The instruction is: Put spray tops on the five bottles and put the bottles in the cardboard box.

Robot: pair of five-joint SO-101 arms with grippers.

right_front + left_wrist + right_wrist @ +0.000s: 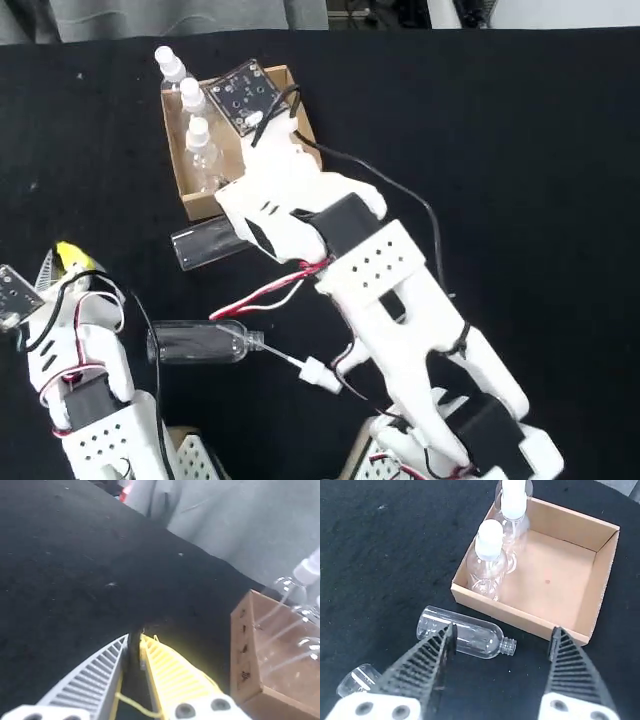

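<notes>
Plastic and capless, the bottle [465, 637] lies just outside the cardboard box [520, 611] (three capped bottles [490, 565] stand inside) beneath the right end effector [503, 630], partly open and empty, which should straddle its body squarely before closing.

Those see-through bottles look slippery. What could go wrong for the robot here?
The uncapped bottle lies on its side, so it may roll as the open right pincer closes. That pincer is near the cardboard box; a bump could topple the capped bottles standing inside.

Robotics lab, shown by black-covered table [540, 130] and wired arms [400, 300]
</notes>
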